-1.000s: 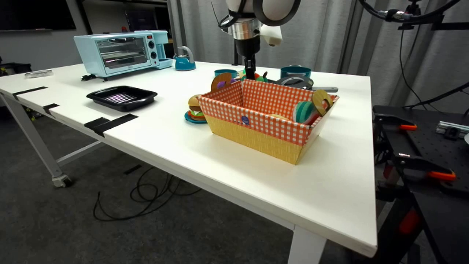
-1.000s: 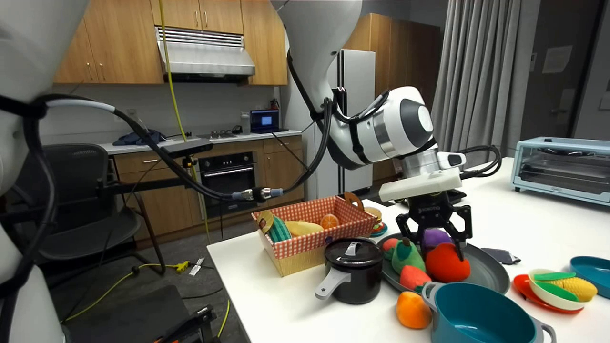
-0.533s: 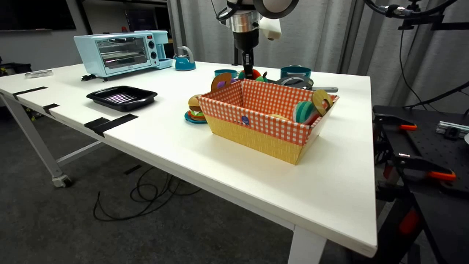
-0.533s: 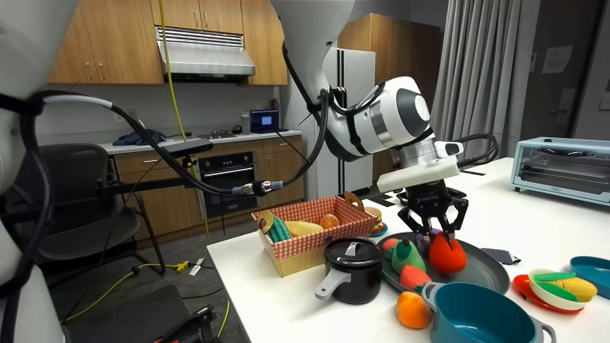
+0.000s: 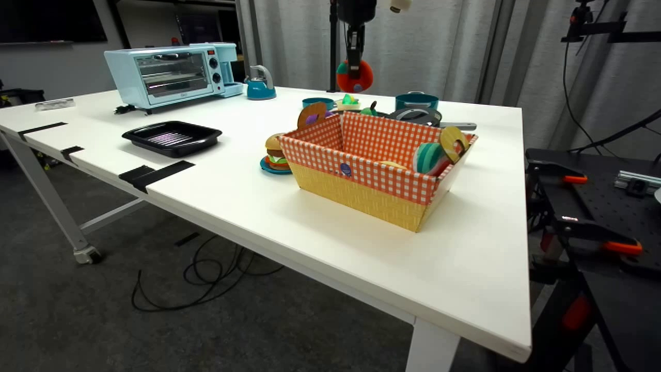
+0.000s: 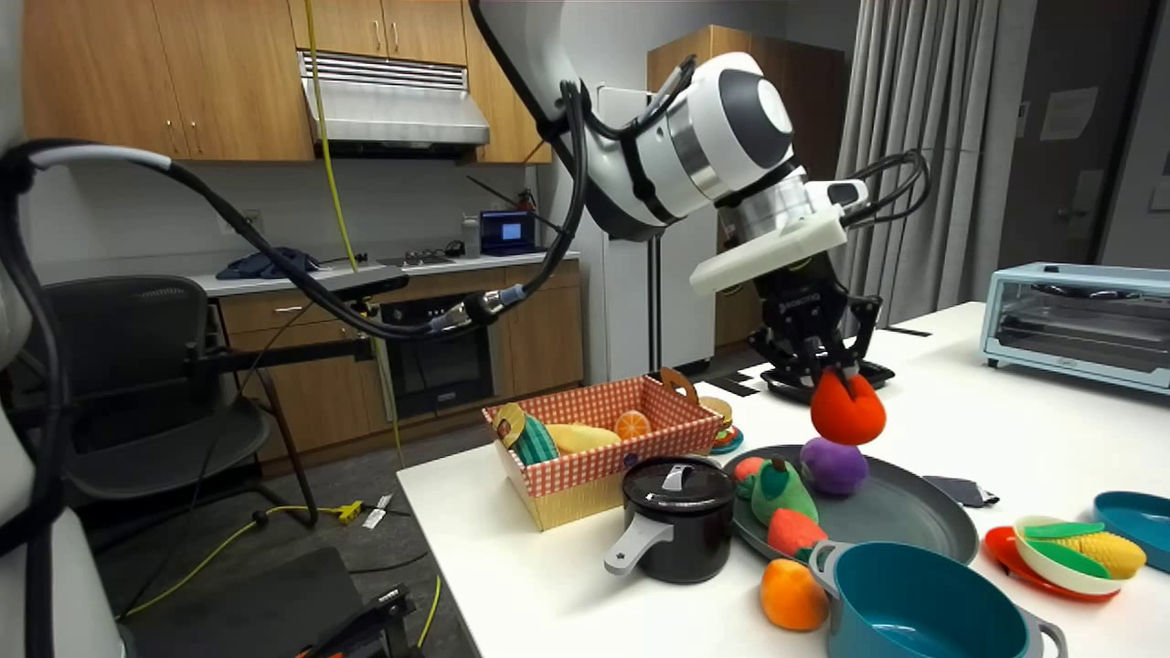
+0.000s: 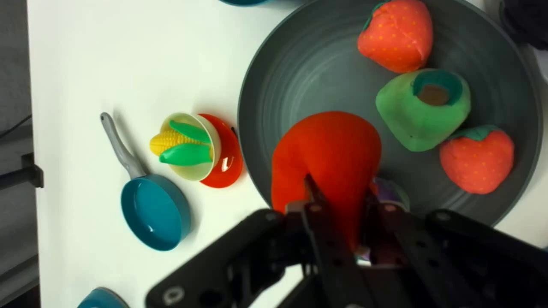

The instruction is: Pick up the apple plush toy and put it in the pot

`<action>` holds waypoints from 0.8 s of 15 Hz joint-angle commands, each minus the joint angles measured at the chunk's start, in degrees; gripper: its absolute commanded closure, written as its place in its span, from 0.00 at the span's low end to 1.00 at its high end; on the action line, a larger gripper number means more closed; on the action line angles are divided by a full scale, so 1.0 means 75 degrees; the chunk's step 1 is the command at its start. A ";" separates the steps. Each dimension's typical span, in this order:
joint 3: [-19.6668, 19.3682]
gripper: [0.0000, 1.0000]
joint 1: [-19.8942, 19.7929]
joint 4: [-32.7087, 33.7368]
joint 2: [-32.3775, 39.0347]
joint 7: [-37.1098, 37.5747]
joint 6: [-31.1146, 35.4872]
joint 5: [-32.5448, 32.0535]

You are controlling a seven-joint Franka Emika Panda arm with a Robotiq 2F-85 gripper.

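Nearest, in an exterior view, stood the teal pot (image 6: 932, 594), cut off by the lower edge, its mouth upward and no lid on it; the apple was not in it yet. An orange plush (image 6: 792, 594) lay just beside it on the white table (image 6: 1033, 439). A little farther back stood a lidded black saucepan (image 6: 681, 521) and the dark round plate (image 6: 900, 512), which bore a purple plush (image 6: 834, 466) and a green plush (image 6: 781, 493), among others.

Above the level of the plate hung the apple plush (image 6: 848, 416), apart from the other toys; whether it was squarely over the plate could not be told. The gripper (image 6: 834, 372) had it from the top, its fingers (image 7: 334, 256) drawn close together with red cloth pinched between them, and the wrist view showed the toy dented by that hold.

Judged from this, the pick-up and the lift were done, roughly half the work. Left were the carry across to the pot, the lowering and the release; the pot's mouth looked roomy enough for the toy.

Farther off were the checkered basket (image 6: 585, 469) and the toaster oven (image 6: 1079, 329), neither of which seemed to matter for those steps.
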 commanded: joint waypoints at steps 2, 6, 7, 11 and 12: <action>-0.0077 0.95 -0.0042 -0.0979 -0.1158 0.1025 -0.0080 -0.0579; -0.0095 0.95 -0.0300 -0.1505 -0.1514 0.1684 -0.0023 -0.0591; -0.0108 0.95 -0.0359 -0.1618 -0.1577 0.1790 -0.0029 -0.0530; -0.0222 0.95 -0.0669 -0.2093 -0.1758 0.2247 0.0033 -0.0442; -0.0255 0.95 -0.0746 -0.2193 -0.1800 0.2332 0.0039 -0.0436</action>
